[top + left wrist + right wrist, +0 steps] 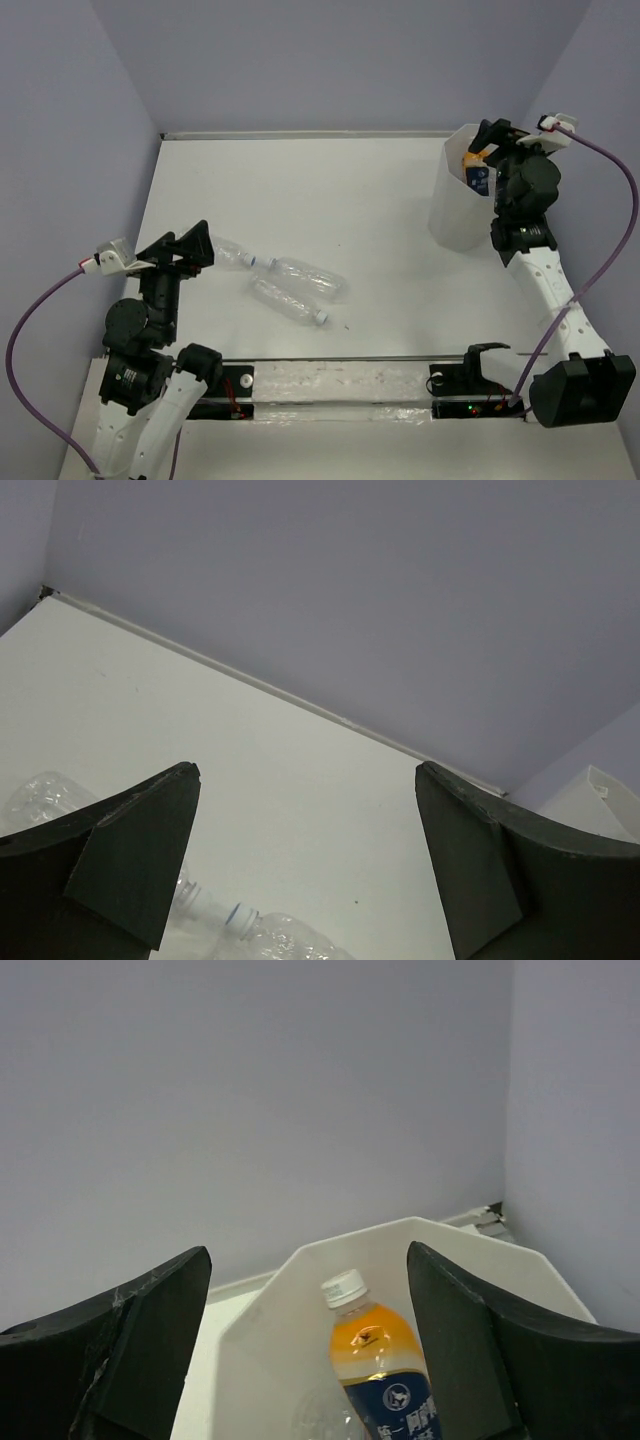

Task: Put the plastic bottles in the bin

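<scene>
Right pincer: is hanging over the mouth of the bin, jaws standing wide apart and gripping nothing.
Orange-filled bottle: is sitting inside the bin, white cap up and leaning slightly, below the spread jaws; it is looking free of both.
Bin position: is standing at the far right of the table, close to the side wall.
Left pincer: is hovering above the table with jaws spread and empty, pointing toward the loose bottles and touching none.
Clear bottles: three are lying on their sides left of the table's middle, close together and well apart from the bin.
Step in hand: the orange bottle's drop is appearing to finish, judging by the open jaws above it.
Next move: the left pincer, being nearest, is needing to lower over one clear bottle and close across its body. The thin crinkled plastic is likely to roll or squash, so a centred, gentle grip is called for before the long carry to the bin.
</scene>
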You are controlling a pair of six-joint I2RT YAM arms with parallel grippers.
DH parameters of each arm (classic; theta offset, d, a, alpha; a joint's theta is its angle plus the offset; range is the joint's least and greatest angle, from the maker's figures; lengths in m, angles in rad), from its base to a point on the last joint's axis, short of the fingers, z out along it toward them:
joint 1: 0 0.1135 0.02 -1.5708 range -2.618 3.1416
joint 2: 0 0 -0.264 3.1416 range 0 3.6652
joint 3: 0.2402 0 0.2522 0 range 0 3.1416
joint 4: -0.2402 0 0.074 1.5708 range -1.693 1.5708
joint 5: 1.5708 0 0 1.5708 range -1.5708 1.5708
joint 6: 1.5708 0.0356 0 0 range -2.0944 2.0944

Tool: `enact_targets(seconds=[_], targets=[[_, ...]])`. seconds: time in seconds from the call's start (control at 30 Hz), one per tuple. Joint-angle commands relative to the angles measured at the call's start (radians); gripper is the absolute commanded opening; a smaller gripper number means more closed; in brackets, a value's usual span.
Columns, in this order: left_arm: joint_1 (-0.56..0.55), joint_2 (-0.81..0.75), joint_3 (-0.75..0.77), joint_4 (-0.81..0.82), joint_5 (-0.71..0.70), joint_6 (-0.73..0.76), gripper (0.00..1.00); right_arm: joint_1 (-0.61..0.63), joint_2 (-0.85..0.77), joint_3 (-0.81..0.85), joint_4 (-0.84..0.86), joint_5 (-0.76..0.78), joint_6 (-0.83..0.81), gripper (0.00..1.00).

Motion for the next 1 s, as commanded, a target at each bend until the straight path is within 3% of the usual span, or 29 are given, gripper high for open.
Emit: enact_targets(seconds=[0.0, 0.07, 0.1, 0.2, 0.43, 0.67, 0.97], targets=[[-0.006, -0.002, -0.004, 0.043, -0.012, 0.015, 0.99, 0.065, -0.051, 0.088, -0.134, -0.267, 0.088, 0.83], [-0.003, 0.002, -0.003, 0.041, -0.014, 0.016, 0.99, 0.16, -0.042, 0.128, -0.238, -0.328, 0.056, 0.82], [-0.003, 0.004, -0.003, 0.041, -0.014, 0.016, 0.99, 0.281, -0.036, 0.133, -0.271, -0.319, 0.036, 0.82], [0.0, 0.015, -0.004, 0.043, -0.011, 0.018, 0.99, 0.485, 0.027, 0.133, -0.381, -0.342, 0.001, 0.79], [0.02, 0.038, -0.004, 0.046, 0.011, 0.016, 0.99, 0.768, 0.359, 0.237, -0.57, -0.408, -0.091, 0.81], [0.028, 0.032, -0.006, 0.048, 0.018, 0.018, 0.99, 0.83, 0.649, 0.443, -0.733, -0.411, -0.177, 0.87], [0.028, 0.027, -0.01, 0.054, 0.034, 0.019, 0.99, 0.893, 0.827, 0.571, -0.839, -0.443, -0.205, 0.9]])
